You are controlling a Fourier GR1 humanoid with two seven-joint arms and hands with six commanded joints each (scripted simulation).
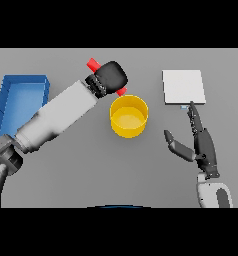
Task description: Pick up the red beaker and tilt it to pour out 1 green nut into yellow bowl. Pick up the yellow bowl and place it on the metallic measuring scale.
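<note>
Right hand: at 4 o'clock on grey table, fingers straight and spread, holding nothing, fingertips just short of scale's near edge. Metallic measuring scale: pale square plate, 2 o'clock, bare. Yellow bowl: centre, upright, contents not discernible. Left hand: 12 o'clock, curled around red beaker, tilted, red lip showing just above bowl's far rim. Blue bin: 9 o'clock.
</note>
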